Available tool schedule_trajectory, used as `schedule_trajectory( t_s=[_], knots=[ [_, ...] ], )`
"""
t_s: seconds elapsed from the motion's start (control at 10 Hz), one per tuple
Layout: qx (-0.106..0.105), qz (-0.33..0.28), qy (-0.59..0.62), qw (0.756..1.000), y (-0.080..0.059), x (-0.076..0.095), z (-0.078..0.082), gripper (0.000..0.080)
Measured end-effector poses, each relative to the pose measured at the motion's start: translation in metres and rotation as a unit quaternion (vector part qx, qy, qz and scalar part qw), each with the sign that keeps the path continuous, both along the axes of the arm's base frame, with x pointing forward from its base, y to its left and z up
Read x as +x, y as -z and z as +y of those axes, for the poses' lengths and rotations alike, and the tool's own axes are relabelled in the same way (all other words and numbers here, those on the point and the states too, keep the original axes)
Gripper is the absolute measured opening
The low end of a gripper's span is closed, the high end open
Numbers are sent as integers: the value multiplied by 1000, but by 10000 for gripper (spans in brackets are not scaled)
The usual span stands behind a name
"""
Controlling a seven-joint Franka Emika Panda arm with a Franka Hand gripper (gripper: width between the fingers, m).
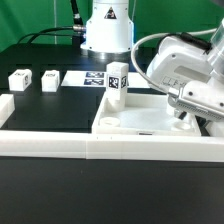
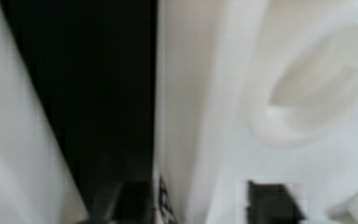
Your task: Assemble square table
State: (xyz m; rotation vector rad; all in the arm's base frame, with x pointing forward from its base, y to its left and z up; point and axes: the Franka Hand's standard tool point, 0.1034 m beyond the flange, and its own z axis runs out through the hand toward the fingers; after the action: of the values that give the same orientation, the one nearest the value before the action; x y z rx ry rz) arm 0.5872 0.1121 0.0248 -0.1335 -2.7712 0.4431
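Note:
The square table's white slab (image 1: 135, 122) lies flat against the front border bar. One white tagged leg block (image 1: 118, 82) stands upright on its back left corner. Two more leg blocks (image 1: 18, 79) (image 1: 48, 77) lie on the black table at the exterior view's left. My gripper (image 1: 183, 118) is low over the slab's right side. In the blurred wrist view, my gripper (image 2: 202, 205) has dark fingers (image 2: 265, 200) on both sides of the slab's tagged right side wall. A round recess of the slab (image 2: 318, 90) is next to it.
A long white border bar (image 1: 110, 148) runs along the front, and a shorter one (image 1: 6, 105) stands at the exterior view's left. The marker board (image 1: 93, 77) lies behind the slab. The robot base (image 1: 105, 30) stands at the back. My arm hides the slab's right part.

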Motion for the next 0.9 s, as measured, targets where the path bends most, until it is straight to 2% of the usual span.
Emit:
schedule_trajectory(
  t_s=[0.1,0.2,0.3,0.4,0.5,0.7,0.9],
  knots=[
    [-8,0,0,1000,-11,1,-4,491],
    [-11,-6,0,1000,-26,6,-4,491],
    [-19,-6,1,1000,-43,8,-8,596],
    [-29,-7,6,1000,-66,11,-15,638],
    [-32,-8,9,999,-73,13,-18,638],
    [-36,-18,18,999,-98,19,-35,649],
    [-37,-14,20,999,-93,16,-35,649]
  ],
)
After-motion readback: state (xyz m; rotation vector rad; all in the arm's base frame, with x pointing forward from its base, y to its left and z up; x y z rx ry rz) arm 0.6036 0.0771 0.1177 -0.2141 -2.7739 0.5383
